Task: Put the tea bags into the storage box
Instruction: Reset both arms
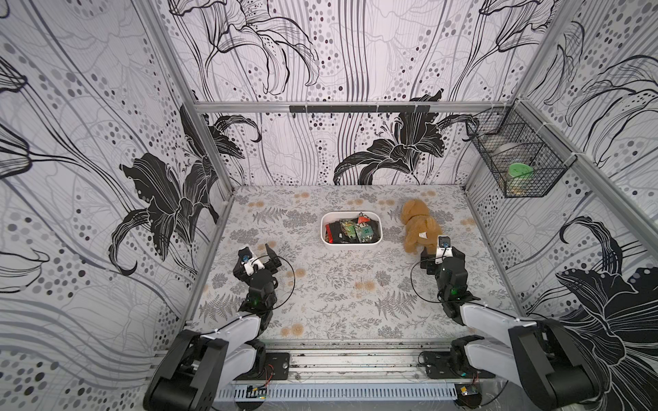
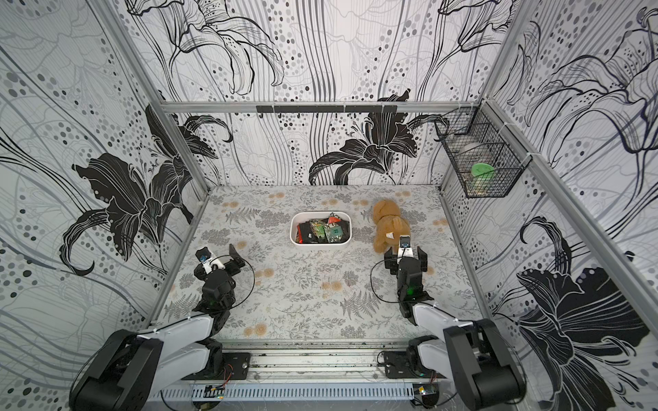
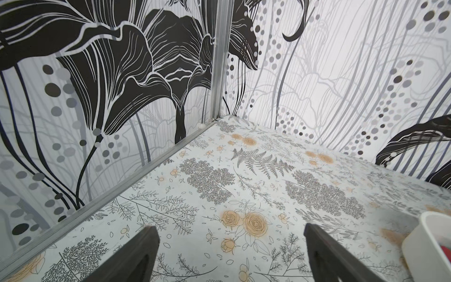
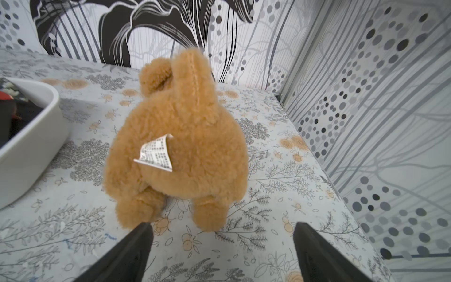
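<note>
Left fingers (image 3: 136, 256): mine, spread wide and empty, held over the bare surface (image 1: 338, 284) left of the storage box (image 1: 350, 244) and apart from it.
Right fingers (image 4: 127, 254): spread wide, gripping nothing, aimed at the back of the plush toy (image 4: 180, 146) and close to its feet.
Tea bags (image 1: 350, 231): heaped inside the storage box, mostly dark sachets with red and green labels. I cannot make out the count.
Storage box position: upright, mid-surface toward the back, just left of the plush toy.
Loose sachets: none found on the surface in any view.
Progress: I judge the loading complete, with nothing visibly left to collect.
Outlying: wire basket (image 1: 520, 160) on the right wall, well apart.
</note>
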Robot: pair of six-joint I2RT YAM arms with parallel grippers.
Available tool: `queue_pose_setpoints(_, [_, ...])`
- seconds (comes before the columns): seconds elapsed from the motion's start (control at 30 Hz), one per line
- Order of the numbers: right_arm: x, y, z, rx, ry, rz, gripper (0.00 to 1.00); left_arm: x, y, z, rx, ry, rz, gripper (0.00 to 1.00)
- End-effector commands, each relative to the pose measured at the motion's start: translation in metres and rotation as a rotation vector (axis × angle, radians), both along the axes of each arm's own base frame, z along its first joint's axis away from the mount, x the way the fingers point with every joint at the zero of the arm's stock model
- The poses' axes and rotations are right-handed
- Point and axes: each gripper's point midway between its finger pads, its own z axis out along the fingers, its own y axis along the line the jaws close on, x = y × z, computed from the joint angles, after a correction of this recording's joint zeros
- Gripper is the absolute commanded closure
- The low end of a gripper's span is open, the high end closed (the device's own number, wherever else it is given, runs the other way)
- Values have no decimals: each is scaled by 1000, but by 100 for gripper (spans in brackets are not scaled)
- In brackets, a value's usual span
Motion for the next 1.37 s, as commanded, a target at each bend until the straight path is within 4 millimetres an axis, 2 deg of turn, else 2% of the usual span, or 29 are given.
queue_pose_setpoints(0.0, [16,-2,16,20,-93,11,4,21,-8,26,-8,-83,-72,3])
queue_pose_setpoints(0.1, [24,2,16,44,-105,61,4,35,-16,28,-1,-99,-167,3])
queue_pose_setpoints(0.23, [35,-10,7,94,-113,64,4,56,-31,21,48,-39,-267,3])
queue_pose_setpoints(0.33, [36,-6,1,110,-80,123,4,42,-21,14,30,-133,-266,3])
queue_pose_setpoints(0.37, [35,-6,-1,127,-77,137,4,38,-13,21,31,-183,-239,3])
queue_pose_setpoints(0.43, [31,-9,-3,147,-109,150,4,42,-11,15,-7,-138,-233,3])
queue_pose_setpoints(0.53, [33,-9,-1,132,-108,156,4,55,-18,10,15,-94,-277,3])
queue_pose_setpoints(1.33, [33,-10,-2,132,-106,152,5,55,-19,11,26,-100,-282,3])
